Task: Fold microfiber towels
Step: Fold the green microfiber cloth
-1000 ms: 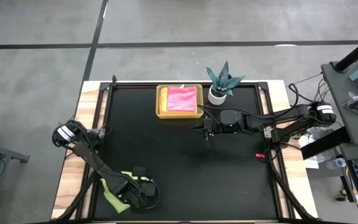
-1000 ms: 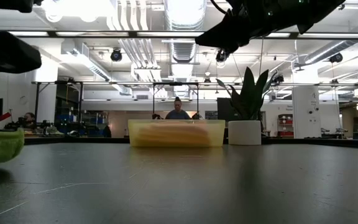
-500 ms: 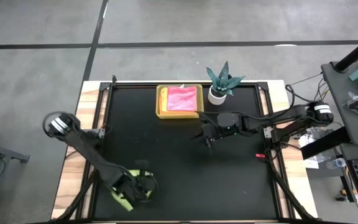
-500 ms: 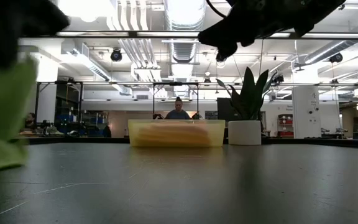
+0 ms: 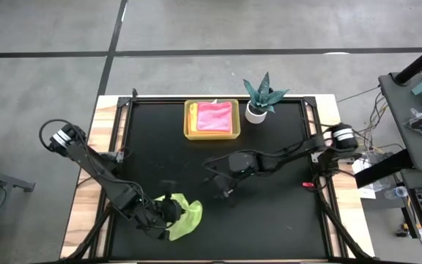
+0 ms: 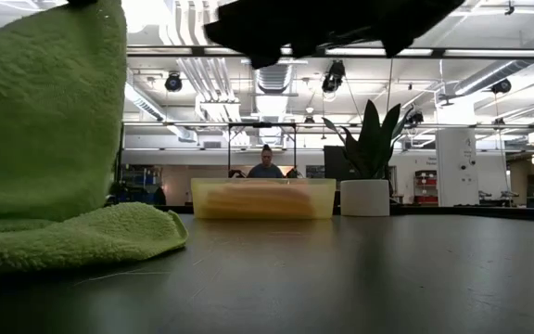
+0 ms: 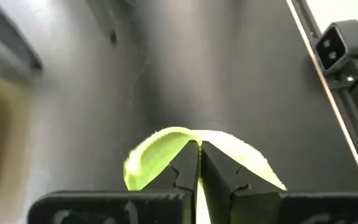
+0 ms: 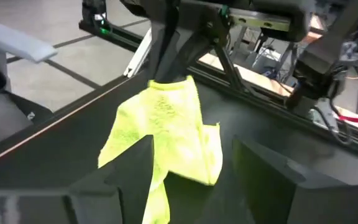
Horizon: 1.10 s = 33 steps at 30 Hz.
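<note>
Low on the left of the high view, the left gripper [image 5: 168, 210] pinches the lime green towel [image 5: 184, 218], its two dark fingers [image 7: 188, 171] pressed together on the cloth's top edge in the left wrist view. This towel is soft, nubby microfiber; one part hangs in a limp drape from the grip while its lower part lies crumpled on the black table [image 5: 269, 220]. In the low view it fills the left side as a fuzzy green wall with a rounded fold spread on the matte surface.

Toward the middle of the high view, the right gripper [image 5: 221, 182] hovers over bare table, its fingers spread apart and holding nothing; the right wrist view looks between them at the hanging green cloth.

At upper centre sits the yellow tray [image 5: 190, 125], translucent plastic and rectangular, with the pink towel [image 5: 215, 116] lying flat inside and a strip of orange-yellow cloth [image 5: 194, 116] showing along its left edge. Just right of the tray stands the spiky teal plant [image 5: 263, 92] in a round white pot [image 5: 254, 112].

In the low view a person [image 6: 266, 166] shows far off in the room behind the tray.
</note>
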Each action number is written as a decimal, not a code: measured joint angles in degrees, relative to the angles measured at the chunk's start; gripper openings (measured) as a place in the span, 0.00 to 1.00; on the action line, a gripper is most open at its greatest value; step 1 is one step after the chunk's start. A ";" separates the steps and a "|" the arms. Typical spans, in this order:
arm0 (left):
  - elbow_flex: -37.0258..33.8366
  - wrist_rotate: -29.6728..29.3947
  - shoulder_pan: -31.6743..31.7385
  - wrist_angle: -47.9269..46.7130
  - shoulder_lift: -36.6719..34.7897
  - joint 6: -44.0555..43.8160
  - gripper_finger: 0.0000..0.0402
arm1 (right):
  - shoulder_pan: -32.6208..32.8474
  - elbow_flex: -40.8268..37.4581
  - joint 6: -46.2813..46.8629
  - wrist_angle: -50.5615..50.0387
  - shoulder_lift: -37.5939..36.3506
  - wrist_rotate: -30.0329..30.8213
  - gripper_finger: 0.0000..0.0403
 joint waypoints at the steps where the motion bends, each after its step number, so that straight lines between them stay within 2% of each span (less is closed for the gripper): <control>1: -0.06 0.36 0.00 0.84 0.40 0.46 0.00 | 0.17 1.50 -0.20 -0.20 1.75 -0.12 0.52; 3: -0.06 0.74 0.00 2.47 0.93 1.68 0.00 | 0.31 4.59 -0.46 -0.04 5.04 -2.25 0.54; 7: -0.04 3.29 -0.11 4.13 1.44 2.94 0.00 | 0.30 10.13 0.05 -0.49 10.87 -10.92 0.56; 16: -0.04 4.88 -0.13 4.21 1.82 2.89 0.00 | 0.18 22.31 -1.35 -1.62 19.55 -19.67 0.56; 22: 0.11 5.68 -0.21 4.29 1.82 2.89 0.00 | 0.20 27.35 -3.73 -7.82 22.31 -22.30 0.55; 28: 0.30 6.37 -0.25 4.26 1.79 2.94 0.00 | 0.18 27.47 -4.45 -9.58 22.30 -22.27 0.45; 33: 0.31 6.41 -0.33 4.24 1.20 2.92 0.00 | 0.20 27.46 -4.30 -9.70 22.15 -22.25 0.26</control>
